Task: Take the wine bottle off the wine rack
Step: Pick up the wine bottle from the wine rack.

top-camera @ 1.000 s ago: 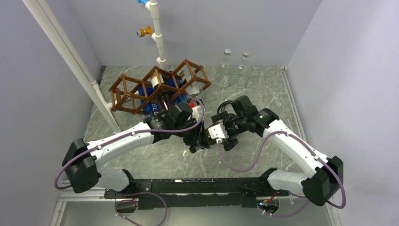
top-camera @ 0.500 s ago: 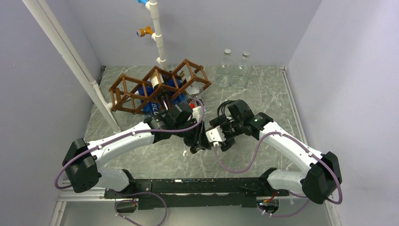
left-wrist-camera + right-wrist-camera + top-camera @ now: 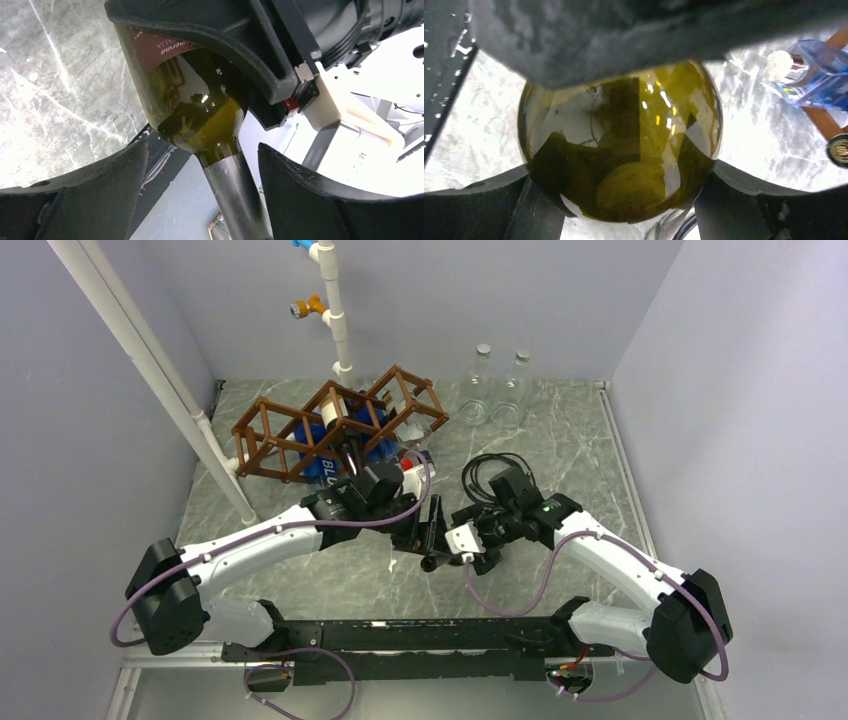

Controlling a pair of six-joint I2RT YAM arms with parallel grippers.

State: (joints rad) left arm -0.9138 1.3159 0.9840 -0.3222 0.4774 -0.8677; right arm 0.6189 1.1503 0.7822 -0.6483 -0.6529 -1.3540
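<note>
the wine bottle (image 3: 195,110) is sitting clear of the wine rack (image 3: 300,430), out in front of it over the middle of the bench (image 3: 570,450), between the two arms. the right fingers (image 3: 744,197) are clamping on its olive-green body, one pressing each side of the glass; in the left wrist view one of them is wrapping over the dark red label. the left fingers (image 3: 95,195) are standing apart on either side of the bottle's neck, a gap showing on both sides, gripping nothing. a blue bottle (image 3: 322,462) is lying in the wine rack, and two clear bottles (image 3: 480,390) are standing by the back wall, well apart from the arms.
</note>
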